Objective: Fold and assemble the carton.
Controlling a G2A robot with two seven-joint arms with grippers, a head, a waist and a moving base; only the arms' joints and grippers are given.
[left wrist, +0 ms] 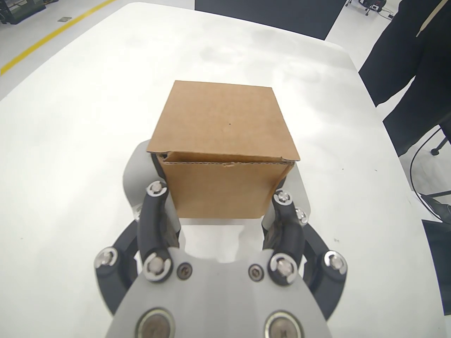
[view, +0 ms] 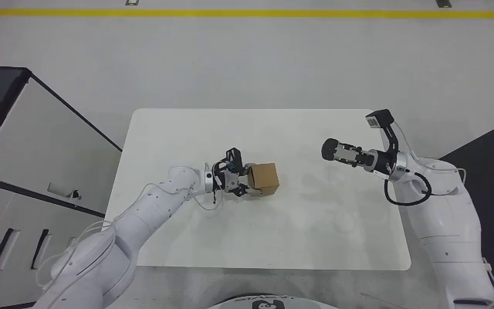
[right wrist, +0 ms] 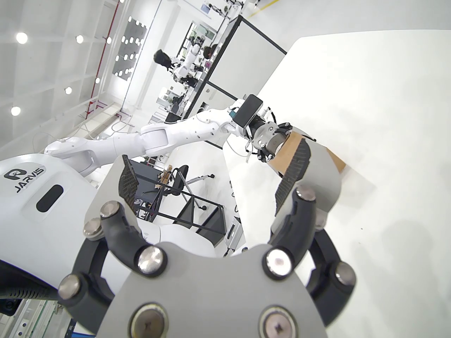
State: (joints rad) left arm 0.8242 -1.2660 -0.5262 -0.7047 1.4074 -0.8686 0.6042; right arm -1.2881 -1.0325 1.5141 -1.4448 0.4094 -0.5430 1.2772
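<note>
One brown corrugated carton (left wrist: 225,124) stands on the white desk (view: 324,232), a little left of its middle in the top view. It is folded into a closed cube with plain, flat faces. Its top panel slightly overhangs the near wall, leaving a thin gap and a ragged edge at the seam. The left end effector (view: 242,183) pinches it, one finger on each opposite side wall. The right end effector (view: 330,149) hovers well apart, fingers spread wide.

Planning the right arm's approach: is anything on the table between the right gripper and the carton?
Nothing. In the top view, the table between the right gripper and the carton is bare white surface.
</note>
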